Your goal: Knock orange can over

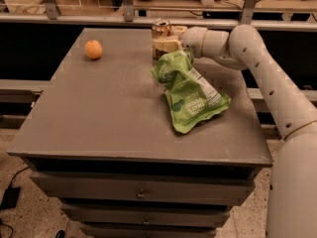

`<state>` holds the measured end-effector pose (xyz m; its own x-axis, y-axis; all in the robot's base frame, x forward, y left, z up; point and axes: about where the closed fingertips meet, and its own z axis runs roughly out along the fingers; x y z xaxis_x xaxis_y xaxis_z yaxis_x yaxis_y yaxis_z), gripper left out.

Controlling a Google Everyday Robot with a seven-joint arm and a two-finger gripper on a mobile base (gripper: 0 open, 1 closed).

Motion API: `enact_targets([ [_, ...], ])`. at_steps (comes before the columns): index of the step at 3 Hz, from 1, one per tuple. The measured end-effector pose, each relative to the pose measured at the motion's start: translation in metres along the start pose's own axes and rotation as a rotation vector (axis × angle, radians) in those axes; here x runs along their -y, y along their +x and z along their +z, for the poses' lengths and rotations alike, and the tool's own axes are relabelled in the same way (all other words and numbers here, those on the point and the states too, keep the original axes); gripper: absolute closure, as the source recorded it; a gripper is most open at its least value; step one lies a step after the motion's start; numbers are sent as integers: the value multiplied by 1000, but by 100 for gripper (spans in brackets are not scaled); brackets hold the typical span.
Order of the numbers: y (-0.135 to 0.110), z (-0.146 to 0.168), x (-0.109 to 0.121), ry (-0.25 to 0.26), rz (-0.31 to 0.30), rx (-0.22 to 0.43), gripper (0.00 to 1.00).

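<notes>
The orange can [160, 28], coppery with a silver top, stands upright at the far edge of the grey table [114, 113]. My gripper [165, 37] reaches in from the right and is right up against the can. One pale finger [166, 45] lies across the front of the can's lower part, and the other [178, 31] sits by its right side. The fingers stand apart. The can's lower half is partly hidden behind the front finger.
A crumpled green snack bag [190, 90] lies just in front of the gripper, toward the table's right. A round orange fruit [93, 49] sits at the far left. My white arm [267, 78] spans the right side. A rail runs behind the table.
</notes>
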<state>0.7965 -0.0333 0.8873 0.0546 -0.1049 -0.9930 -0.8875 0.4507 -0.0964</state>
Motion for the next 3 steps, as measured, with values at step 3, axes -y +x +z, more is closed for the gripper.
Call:
enact_targets([
  [3,-68,-33,19,-1,-147,-66,100],
])
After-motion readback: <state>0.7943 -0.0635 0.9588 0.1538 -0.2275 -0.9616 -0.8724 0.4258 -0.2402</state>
